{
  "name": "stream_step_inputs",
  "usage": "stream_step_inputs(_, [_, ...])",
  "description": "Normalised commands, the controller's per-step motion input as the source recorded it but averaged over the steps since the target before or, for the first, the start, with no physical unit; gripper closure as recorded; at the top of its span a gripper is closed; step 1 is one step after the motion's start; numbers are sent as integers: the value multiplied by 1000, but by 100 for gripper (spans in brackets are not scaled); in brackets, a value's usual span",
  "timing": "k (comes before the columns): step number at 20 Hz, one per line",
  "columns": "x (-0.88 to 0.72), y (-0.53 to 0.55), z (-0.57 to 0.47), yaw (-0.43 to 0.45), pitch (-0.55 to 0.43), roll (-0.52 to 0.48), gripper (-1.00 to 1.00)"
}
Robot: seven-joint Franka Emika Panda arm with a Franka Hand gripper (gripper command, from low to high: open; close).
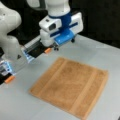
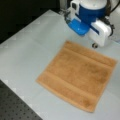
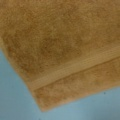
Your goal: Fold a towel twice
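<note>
The towel [image 1: 71, 86] is an orange-brown terry cloth lying flat and spread out in a single layer on the grey table, with a paler stripe near two opposite edges. It shows in both front views [image 2: 78, 73]. My gripper [image 1: 58, 37] hangs above the table just beyond the towel's far edge, on a blue and white wrist block [image 2: 87, 20], and touches nothing. In the wrist view the towel [image 3: 57, 45] fills most of the picture. One of its corners sits at the lower left, with a stripe running across it. No fingers show there.
A black gripper [image 1: 35, 51] with orange finger pads hangs over the table's left side on the other white arm [image 1: 10, 37]. Bare grey table [image 2: 27, 50] surrounds the towel. A dark perforated board [image 2: 15, 107] lies off the table's edge at a front view's bottom left.
</note>
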Motion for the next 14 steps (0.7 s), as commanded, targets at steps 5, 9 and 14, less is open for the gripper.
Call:
stream_step_inputs(5, [727,339,47,-99,315,-211,-100])
stream_step_inputs(9, [592,246,98,19,414,-233,-100])
stream_step_inputs(14, [526,302,42,-2,353,-257,-100])
